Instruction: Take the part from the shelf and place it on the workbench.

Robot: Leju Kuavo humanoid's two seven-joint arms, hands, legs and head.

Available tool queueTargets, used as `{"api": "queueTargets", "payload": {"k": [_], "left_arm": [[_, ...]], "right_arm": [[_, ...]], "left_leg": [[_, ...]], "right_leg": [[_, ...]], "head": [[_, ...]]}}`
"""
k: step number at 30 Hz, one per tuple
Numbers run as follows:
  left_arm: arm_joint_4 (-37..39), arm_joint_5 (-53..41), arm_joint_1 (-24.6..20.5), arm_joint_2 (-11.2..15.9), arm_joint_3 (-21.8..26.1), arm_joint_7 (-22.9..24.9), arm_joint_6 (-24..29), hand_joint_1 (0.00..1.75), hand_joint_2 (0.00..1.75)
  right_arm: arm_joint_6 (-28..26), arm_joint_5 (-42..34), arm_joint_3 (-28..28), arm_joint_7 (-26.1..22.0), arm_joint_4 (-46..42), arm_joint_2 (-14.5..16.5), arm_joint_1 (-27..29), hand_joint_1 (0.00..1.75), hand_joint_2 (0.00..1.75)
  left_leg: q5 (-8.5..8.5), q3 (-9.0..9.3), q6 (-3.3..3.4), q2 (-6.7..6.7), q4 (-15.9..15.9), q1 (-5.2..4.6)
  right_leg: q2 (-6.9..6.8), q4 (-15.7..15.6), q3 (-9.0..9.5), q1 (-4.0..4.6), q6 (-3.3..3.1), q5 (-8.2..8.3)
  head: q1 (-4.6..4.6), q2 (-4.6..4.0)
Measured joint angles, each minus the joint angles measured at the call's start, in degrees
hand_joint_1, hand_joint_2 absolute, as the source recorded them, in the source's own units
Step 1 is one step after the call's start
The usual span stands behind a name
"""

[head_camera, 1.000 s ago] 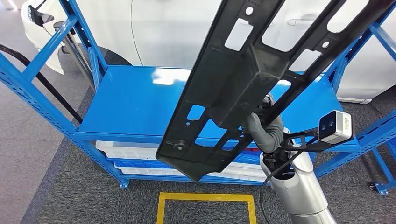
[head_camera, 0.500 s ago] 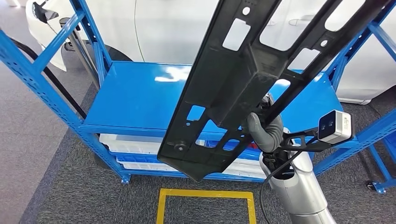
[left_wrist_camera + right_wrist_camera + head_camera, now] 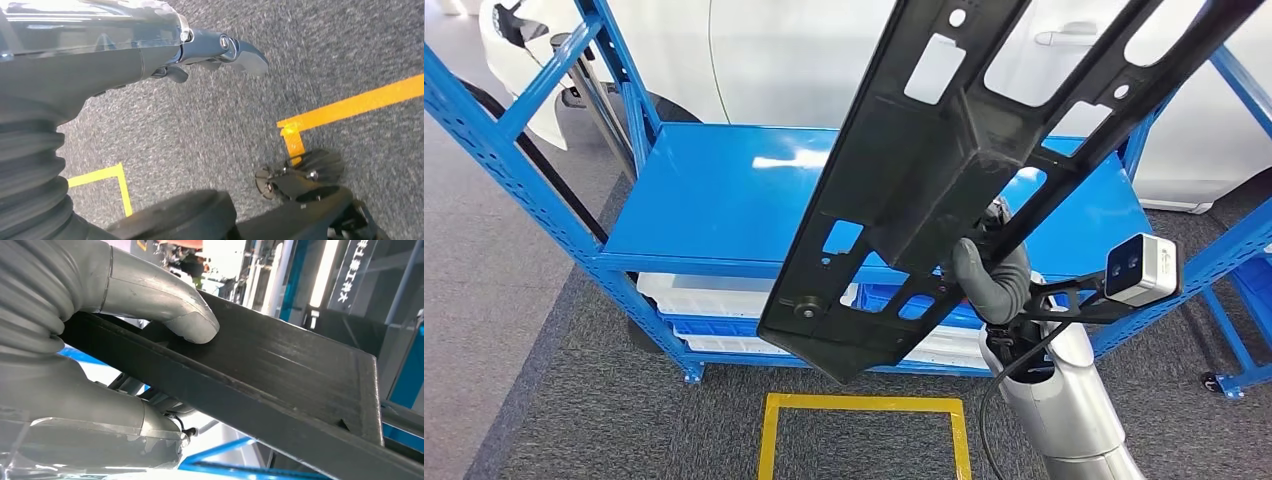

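Observation:
A long black plastic part [image 3: 944,170] with several cut-out windows is held up, tilted, in front of the head camera. My right hand [image 3: 992,280] grips it from below near its lower end. In the right wrist view the thumb [image 3: 165,305] presses on the part's flat black face [image 3: 280,370]. The blue shelf [image 3: 714,210] stands behind the part, its top board bare. My left hand [image 3: 210,47] hangs over the grey carpet with its fingers held out and nothing in them.
White bins [image 3: 694,295] sit on the shelf's lower level. A white car [image 3: 804,60] stands behind the shelf. A yellow taped square [image 3: 864,405] marks the grey carpet in front of it. Blue shelf uprights [image 3: 504,150] flank both sides.
The whole picture has shifted: shelf and yellow square sit a little higher in the frame, so the camera has moved. The part stays in my right hand at the same tilt.

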Motion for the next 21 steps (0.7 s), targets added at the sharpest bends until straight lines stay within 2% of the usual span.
{"api": "queueTargets", "payload": {"k": [1, 2, 3, 5, 6, 7, 8, 10, 11, 12, 15, 16, 17, 18, 20, 21], "left_arm": [[0.0, -0.1, 0.0, 0.0, 0.0, 0.1, 0.0, 0.0, 1.75], [0.0, -0.2, 0.0, 0.0, 0.0, 0.2, -0.1, 0.0, 1.75], [0.0, -0.4, -0.1, 0.0, -0.1, 0.3, -0.1, 0.0, 1.75], [0.0, -0.5, -0.3, 0.0, -0.1, 0.4, -0.2, 0.0, 1.75], [0.0, -0.6, -0.4, 0.0, -0.1, 0.4, -0.3, 0.0, 1.75], [0.0, -0.7, -0.5, 0.0, -0.1, 0.5, -0.3, 0.0, 1.75], [0.0, -0.7, -0.5, 0.0, -0.1, 0.6, -0.4, 0.0, 1.75], [0.0, -0.8, -0.4, 0.0, -0.1, 0.7, -0.3, 0.0, 1.75], [0.0, -0.8, -0.4, 0.0, -0.1, 0.7, -0.3, 0.0, 1.75], [0.0, -0.9, -0.4, 0.0, -0.1, 0.7, -0.2, 0.0, 1.75], [0.0, -0.8, -0.1, 0.1, -0.2, 0.7, -0.1, 0.0, 1.75], [0.0, -0.8, 0.0, 0.0, -0.2, 0.7, 0.0, 0.0, 1.75], [0.0, -0.7, 0.0, 0.0, -0.2, 0.7, 0.0, 0.0, 1.75], [0.0, -0.7, 0.0, 0.0, -0.2, 0.7, 0.0, 0.0, 1.75], [0.0, -0.6, 0.0, 0.0, -0.2, 0.6, 0.1, 0.0, 1.75], [0.0, -0.6, 0.0, 0.0, -0.2, 0.5, 0.1, 0.0, 1.75]], "right_arm": [[-0.2, 0.2, 0.0, 0.0, 0.0, 0.0, 0.0, 1.75, 1.75], [-0.3, 0.5, 0.0, -0.1, -0.1, -0.1, 0.1, 1.75, 1.75], [-0.5, 0.9, 0.0, -0.3, -0.2, -0.1, 0.3, 1.75, 1.75], [-0.7, 1.6, 0.0, -0.8, -0.3, -0.1, 0.9, 1.75, 1.75], [-0.8, 2.0, 0.0, -1.1, -0.4, -0.1, 1.3, 1.75, 1.75], [-0.8, 2.4, 0.0, -1.3, -0.4, -0.1, 1.6, 1.75, 1.75], [-0.8, 2.7, 0.0, -1.5, -0.4, -0.1, 1.9, 1.75, 1.75], [-0.8, 3.3, 0.0, -1.7, -0.7, -0.1, 2.3, 1.75, 1.75], [-0.8, 3.5, 0.0, -1.8, -0.8, -0.1, 2.4, 1.75, 1.75], [-0.8, 3.6, 0.0, -1.8, -0.9, -0.1, 2.4, 1.75, 1.75], [-0.8, 4.0, 0.0, -1.8, -1.2, 0.0, 2.5, 1.75, 1.75], [-0.8, 4.0, 0.0, -1.8, -1.2, 0.0, 2.5, 1.75, 1.75], [-0.9, 4.0, 0.0, -1.8, -1.3, 0.0, 2.5, 1.75, 1.75], [-0.9, 4.1, 0.0, -1.7, -1.4, 0.0, 2.5, 1.75, 1.75], [-0.9, 4.0, 0.0, -1.7, -1.4, 0.0, 2.5, 1.75, 1.75], [-0.9, 4.0, 0.0, -1.6, -1.4, 0.0, 2.7, 1.75, 1.75]], "left_leg": [[-0.63, -0.3, -0.32, -0.01, 0.6, 0.03], [-1.99, -0.92, -0.59, -0.01, 2.0, 0.05], [-4.09, -1.93, -0.79, 0.0, 4.8, 0.14], [-8.52, -4.39, -1.1, 0.01, 12.2, 0.21], [-9.7, -5.03, -1.18, 0.01, 15.0, 0.23], [-9.8, -4.71, -1.18, 0.01, 15.8, 0.23], [-8.9, -3.31, -1.09, 0.01, 14.3, 0.23], [-6.04, 1.51, -0.62, 0.01, 6.6, 0.17], [-5.12, 3.48, -0.37, -0.01, 3.0, 0.07], [-4.65, 4.63, -0.09, -0.04, 0.7, -0.04], [-3.98, 4.65, 0.74, -0.07, -0.5, -0.12], [-3.53, 4.52, 1.06, -0.02, -0.7, 0.0], [-3.05, 4.31, 1.42, 0.06, -1.0, 0.14], [-2.59, 4.02, 1.7, 0.14, -1.2, 0.27], [-1.94, 3.12, 2.0, 0.21, -1.2, 0.22], [-1.65, 2.63, 1.99, 0.22, -1.1, 0.19]], "right_leg": [[-0.08, -0.2, -0.15, -0.12, -0.44, 0.34], [-0.17, -0.4, -0.36, -0.25, -0.87, 0.7], [-0.26, -0.4, -0.64, -0.28, -1.17, 1.02], [-0.38, -0.4, -1.42, -0.17, -1.42, 1.54], [-0.42, -0.3, -1.83, -0.11, -1.43, 1.79], [-0.43, -0.1, -2.2, -0.08, -1.41, 2.01], [-0.39, 0.0, -2.52, -0.06, -1.35, 2.18], [-0.27, 0.3, -2.97, 0.0, -1.08, 2.46], [-0.22, 0.4, -3.2, 0.08, -0.84, 2.62], [-0.22, 0.5, -3.41, 0.14, -0.53, 2.84], [-0.27, 0.3, -3.86, 0.16, 0.52, 3.6], [-0.2, 0.6, -4.04, 0.13, 0.84, 3.29], [-0.13, 1.7, -4.53, 0.1, 1.15, 2.22], [-0.06, 4.0, -5.45, 0.04, 1.44, 0.37], [-0.01, 11.4, -8.18, -0.14, 1.92, -4.13], [-0.01, 14.6, -9.19, -0.24, 2.1, -5.54]], "head": [[0.0, 0.0], [-0.01, 0.0], [-0.01, 0.0], [-0.01, 0.0], [-0.01, 0.0], [-0.01, 0.0], [-0.01, 0.0], [-0.02, 0.0], [-0.02, 0.0], [-0.01, 0.0], [0.0, 0.0], [0.0, 0.0], [0.01, 0.0], [0.01, 0.0], [0.01, 0.0], [0.01, 0.0]]}}
